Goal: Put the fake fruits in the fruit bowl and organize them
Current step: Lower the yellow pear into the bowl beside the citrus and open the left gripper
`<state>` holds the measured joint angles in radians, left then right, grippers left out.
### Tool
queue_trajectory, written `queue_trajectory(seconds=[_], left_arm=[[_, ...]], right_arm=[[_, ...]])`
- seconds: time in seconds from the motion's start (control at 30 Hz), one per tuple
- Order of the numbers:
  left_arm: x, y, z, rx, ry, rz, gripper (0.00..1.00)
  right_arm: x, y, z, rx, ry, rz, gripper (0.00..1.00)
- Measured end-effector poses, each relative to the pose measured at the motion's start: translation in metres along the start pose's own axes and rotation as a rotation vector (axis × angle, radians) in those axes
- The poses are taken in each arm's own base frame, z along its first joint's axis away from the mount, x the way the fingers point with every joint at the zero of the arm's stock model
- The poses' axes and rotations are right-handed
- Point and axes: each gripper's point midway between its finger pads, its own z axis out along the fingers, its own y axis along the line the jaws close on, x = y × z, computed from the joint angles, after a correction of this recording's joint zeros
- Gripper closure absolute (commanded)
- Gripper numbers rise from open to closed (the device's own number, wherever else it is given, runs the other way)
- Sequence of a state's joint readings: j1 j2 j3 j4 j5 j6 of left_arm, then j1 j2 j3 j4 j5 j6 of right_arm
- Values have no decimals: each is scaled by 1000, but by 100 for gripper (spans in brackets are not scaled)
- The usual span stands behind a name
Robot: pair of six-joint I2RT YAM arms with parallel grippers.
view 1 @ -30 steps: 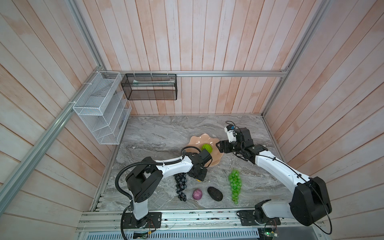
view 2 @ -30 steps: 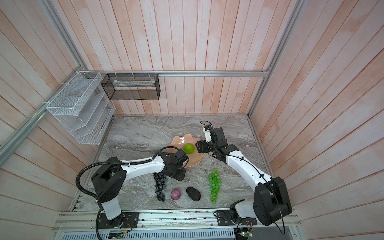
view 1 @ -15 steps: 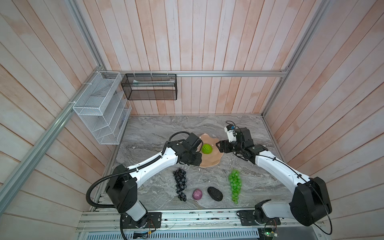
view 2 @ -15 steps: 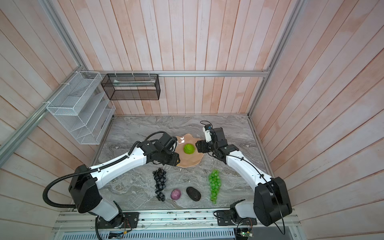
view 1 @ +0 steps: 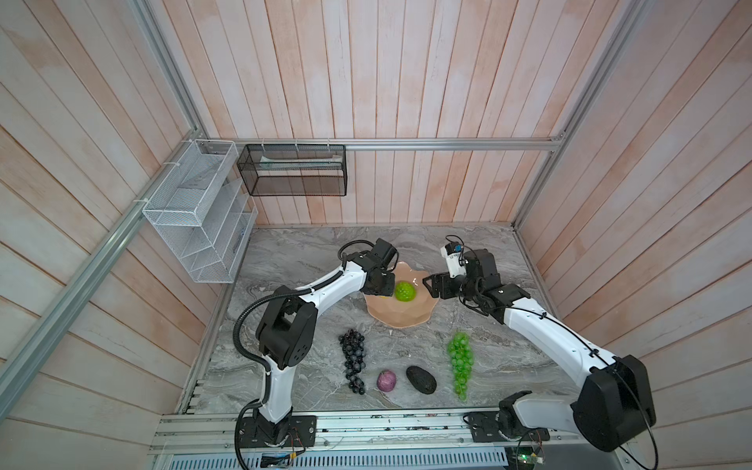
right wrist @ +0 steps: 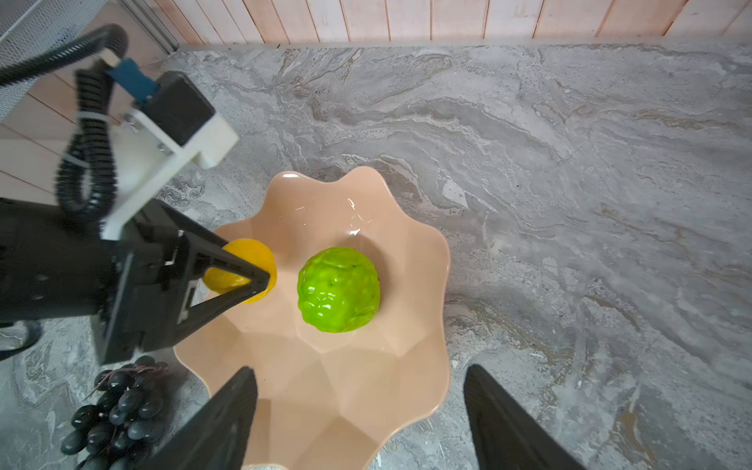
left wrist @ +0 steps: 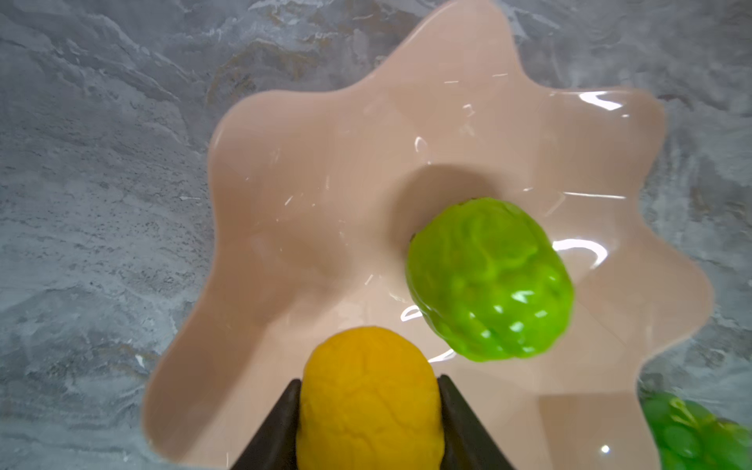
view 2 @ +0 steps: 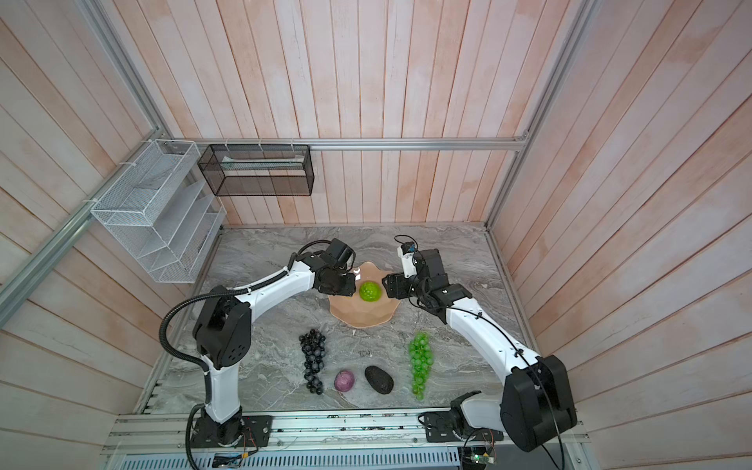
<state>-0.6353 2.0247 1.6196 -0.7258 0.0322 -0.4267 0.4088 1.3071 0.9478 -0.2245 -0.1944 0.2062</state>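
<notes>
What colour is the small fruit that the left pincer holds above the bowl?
The small fruit is yellow, clearest in the left wrist view.

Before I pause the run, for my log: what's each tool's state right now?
Left tool: closed on the small yellow fruit, over the fruit bowl.
Right tool: open, holding nothing.
</notes>
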Motion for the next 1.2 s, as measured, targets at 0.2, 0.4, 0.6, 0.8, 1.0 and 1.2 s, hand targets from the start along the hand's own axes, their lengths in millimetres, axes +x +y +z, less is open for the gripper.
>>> queue_trajectory(seconds=[0.2, 0.4, 0.6, 0.8, 1.0, 1.2], left_arm=[[-10, 1, 18, -9, -2, -10, 63], [-13, -1, 23, -6, -10, -19, 59], [-14, -4, 27, -6, -14, -31, 37], [-13, -11, 27, 1, -21, -26, 23], [-13, -11, 27, -5, -24, -21, 23], [-19, -10, 9, -14, -56, -21, 24]], right_arm=[[0, 3, -1, -14, -2, -3, 19], [1, 3, -1, -14, 2, -14, 19], [2, 2, -1, -13, 5, -23, 19], [4, 2, -1, -13, 11, -25, 18], [3, 3, -4, -13, 9, -26, 18], [3, 4, -9, -15, 5, -27, 19]])
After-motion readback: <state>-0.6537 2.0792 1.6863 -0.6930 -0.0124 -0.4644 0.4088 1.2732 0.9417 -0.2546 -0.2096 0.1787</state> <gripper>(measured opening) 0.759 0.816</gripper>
